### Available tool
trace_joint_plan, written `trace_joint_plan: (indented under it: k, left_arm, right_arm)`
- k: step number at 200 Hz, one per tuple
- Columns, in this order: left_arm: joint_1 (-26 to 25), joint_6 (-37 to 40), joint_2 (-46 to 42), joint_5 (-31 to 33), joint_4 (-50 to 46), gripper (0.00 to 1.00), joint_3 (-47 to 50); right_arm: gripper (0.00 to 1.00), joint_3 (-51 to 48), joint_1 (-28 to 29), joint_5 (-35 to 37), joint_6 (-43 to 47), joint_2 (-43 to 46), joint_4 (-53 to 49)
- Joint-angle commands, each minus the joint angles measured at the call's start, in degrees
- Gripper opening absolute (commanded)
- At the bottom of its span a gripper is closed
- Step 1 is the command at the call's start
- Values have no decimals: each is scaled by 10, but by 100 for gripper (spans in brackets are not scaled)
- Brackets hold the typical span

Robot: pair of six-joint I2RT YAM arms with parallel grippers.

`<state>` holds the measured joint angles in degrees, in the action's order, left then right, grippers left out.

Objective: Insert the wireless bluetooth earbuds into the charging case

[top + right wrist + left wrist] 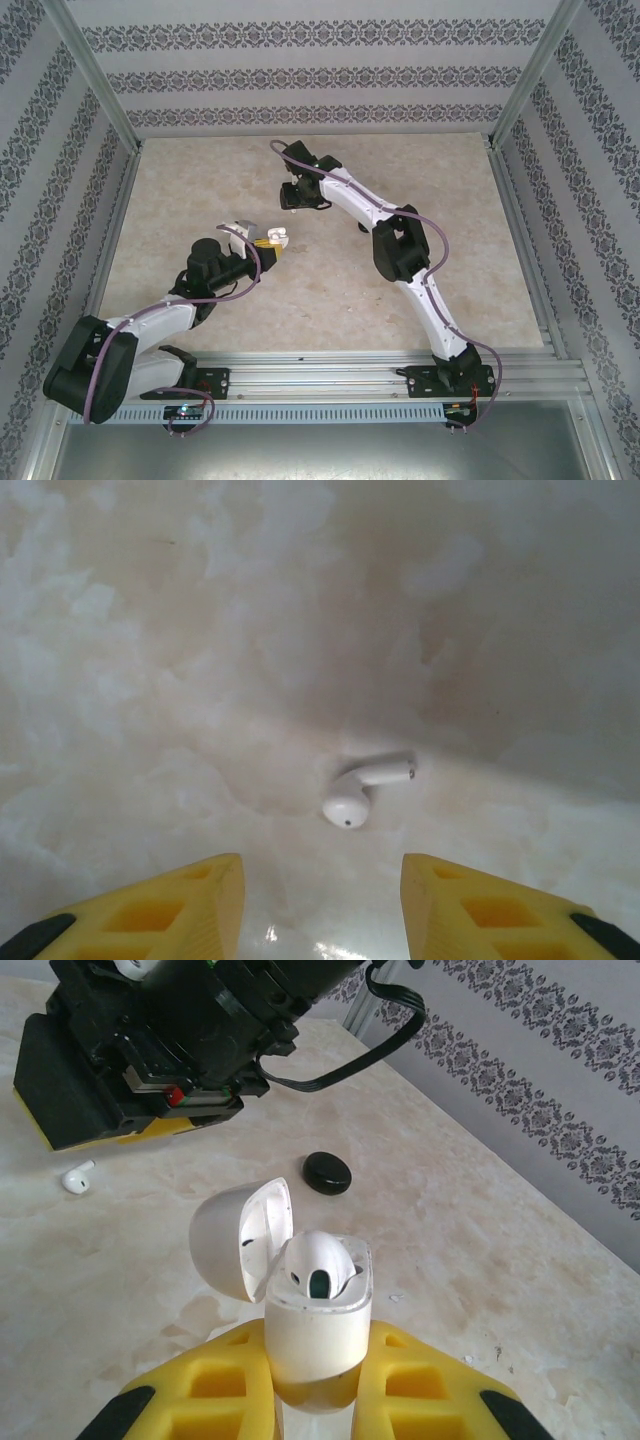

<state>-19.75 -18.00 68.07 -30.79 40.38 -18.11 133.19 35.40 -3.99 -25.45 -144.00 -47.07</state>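
White charging case [312, 1315] clenched upright in the left claw [318, 1355], lid [235, 1240] flipped open to its left. There's a seated earbud [318, 1260] inside, white, with a dark spot on its face. At the right claw [320, 900], the fingers are spread and hold nothing. It hovers just short of the loose earbud [362, 790], white, stemmed, lying on its side on the marbled table [150, 630]. Beyond the case sits a glossy black oval [327, 1172], possibly another case, hard to tell.

Open white charging case [318, 1320] in the left tool [318, 1360], white earbud [78, 1176] and black puck [327, 1172] on the table [480, 1260] beyond
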Motion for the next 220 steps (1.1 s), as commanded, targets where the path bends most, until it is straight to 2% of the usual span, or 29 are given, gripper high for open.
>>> trace_joint_plan:
  k: [1,48,102,180,220]
  left_arm:
    - [6,2,10,0,41,0,-1]
    - [5,-9,34,-14,75,0,1]
    - [5,-28,55,-27,112,0,3]
    - [6,-52,45,-34,130,0,11]
    - [5,-59,20,-33,116,0,18]
  right_arm:
    - [45,43,5,11,26,-27,-29]
    - [47,124,1,-34,59,-82,-39]
    - [50,161,-5,-66,80,-117,-31]
    - [48,153,-8,-71,112,-116,-106]
    - [46,82,-8,-40,108,-69,-119]
